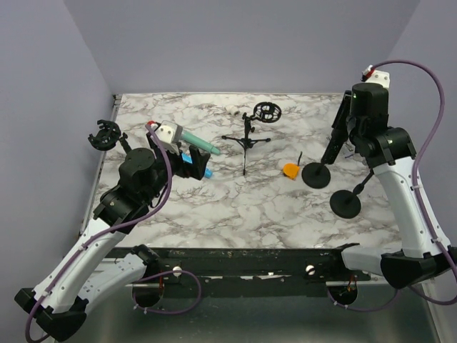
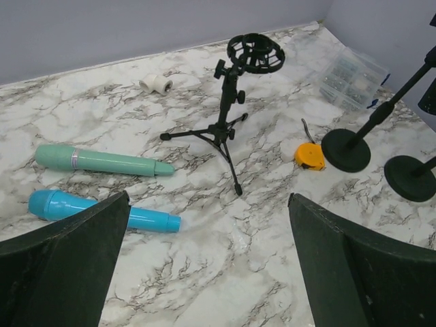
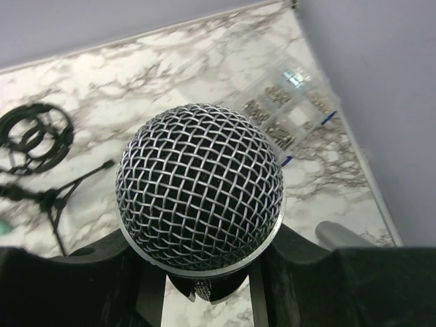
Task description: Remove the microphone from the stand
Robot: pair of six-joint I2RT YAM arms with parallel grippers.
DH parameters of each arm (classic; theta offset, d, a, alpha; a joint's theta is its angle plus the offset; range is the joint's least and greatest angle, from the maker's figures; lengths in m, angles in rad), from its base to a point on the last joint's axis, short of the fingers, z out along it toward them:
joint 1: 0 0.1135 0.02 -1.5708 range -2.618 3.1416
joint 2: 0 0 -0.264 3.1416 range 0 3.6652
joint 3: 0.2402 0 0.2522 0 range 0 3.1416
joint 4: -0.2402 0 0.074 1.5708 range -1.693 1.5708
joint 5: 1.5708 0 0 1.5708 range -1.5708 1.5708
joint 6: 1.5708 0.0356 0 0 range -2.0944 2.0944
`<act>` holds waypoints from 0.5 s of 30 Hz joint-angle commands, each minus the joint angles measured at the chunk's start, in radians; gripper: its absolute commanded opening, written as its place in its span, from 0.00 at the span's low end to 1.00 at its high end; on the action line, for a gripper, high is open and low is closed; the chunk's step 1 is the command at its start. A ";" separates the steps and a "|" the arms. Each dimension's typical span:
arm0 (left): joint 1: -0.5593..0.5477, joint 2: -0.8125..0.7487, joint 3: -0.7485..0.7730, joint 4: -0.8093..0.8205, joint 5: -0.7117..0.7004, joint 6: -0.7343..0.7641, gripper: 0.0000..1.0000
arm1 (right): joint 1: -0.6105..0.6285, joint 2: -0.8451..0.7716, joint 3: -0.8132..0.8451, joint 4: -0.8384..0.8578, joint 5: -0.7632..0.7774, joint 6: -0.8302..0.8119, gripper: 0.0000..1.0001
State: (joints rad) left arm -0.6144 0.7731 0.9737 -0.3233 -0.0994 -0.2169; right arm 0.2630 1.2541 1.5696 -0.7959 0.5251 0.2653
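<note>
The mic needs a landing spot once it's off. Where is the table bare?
Most room: the table's near-centre marble, bordered by the blue microphone, the tripod stand's legs and the near edge. Crowded: the right side, where the orange tape measure and two round stand bases sit close together.

Four microphones [image 2: 102,161] [image 2: 102,212] [image 3: 201,187]; two round-base stands [image 2: 346,150] [image 2: 412,178]; two tripod stands [image 2: 225,129]; one tape measure [image 2: 312,155]; one parts box [image 2: 353,78]

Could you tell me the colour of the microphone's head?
The microphone has a silver mesh head, clearest in the right wrist view.
</note>
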 commanded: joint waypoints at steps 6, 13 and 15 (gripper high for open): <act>0.012 0.026 0.014 0.002 0.035 -0.016 0.98 | 0.155 -0.063 0.062 -0.112 -0.258 0.120 0.09; 0.013 0.038 0.013 0.000 0.029 -0.016 0.98 | 0.415 -0.035 0.033 -0.062 -0.133 0.251 0.09; 0.013 0.042 0.011 0.000 0.023 -0.016 0.98 | 0.488 -0.016 0.039 -0.043 -0.087 0.284 0.09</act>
State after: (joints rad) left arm -0.6083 0.8112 0.9737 -0.3237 -0.0898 -0.2291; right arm 0.6380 1.2144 1.5883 -0.8894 0.3923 0.4015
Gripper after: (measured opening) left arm 0.978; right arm 0.440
